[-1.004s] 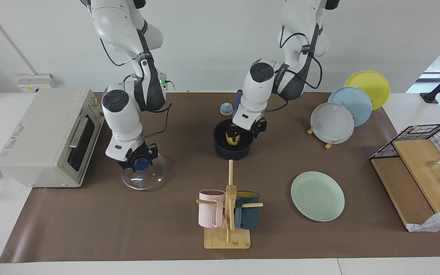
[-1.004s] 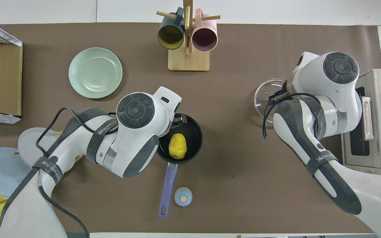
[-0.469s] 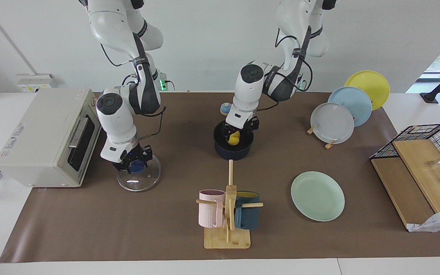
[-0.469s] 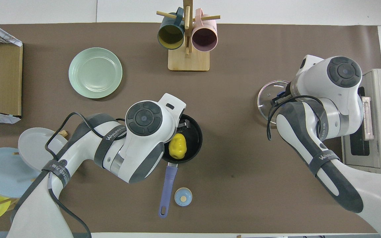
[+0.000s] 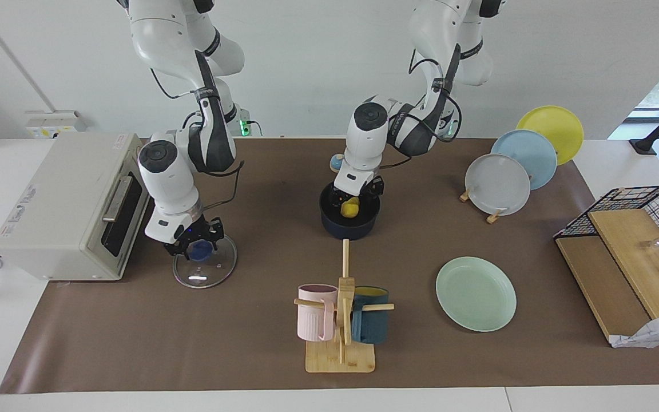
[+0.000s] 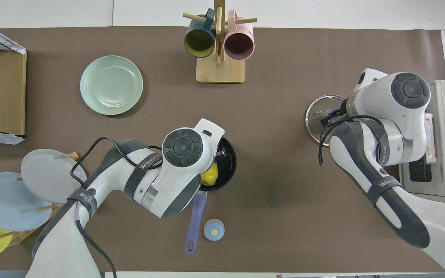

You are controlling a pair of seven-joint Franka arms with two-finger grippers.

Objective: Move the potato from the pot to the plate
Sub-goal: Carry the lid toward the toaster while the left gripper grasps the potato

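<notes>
Facing view: the left gripper [image 5: 351,201] reaches into the saucepan [image 5: 349,220], its fingers around the potato [image 5: 350,209]; I cannot tell whether they clamp it. The mint-green plate [image 5: 476,293] lies at the saucepan's four o'clock. The right gripper [image 5: 192,243] is open at the glass lid's knob.

Overhead view: the potato [image 6: 211,175] peeks out inside the saucepan [image 6: 228,164]; the plate [image 6: 111,85] lies at its ten o'clock.

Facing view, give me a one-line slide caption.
Left hand reaches into the pot at the potato; right hand sits at the glass lid; green plate waits.
</notes>
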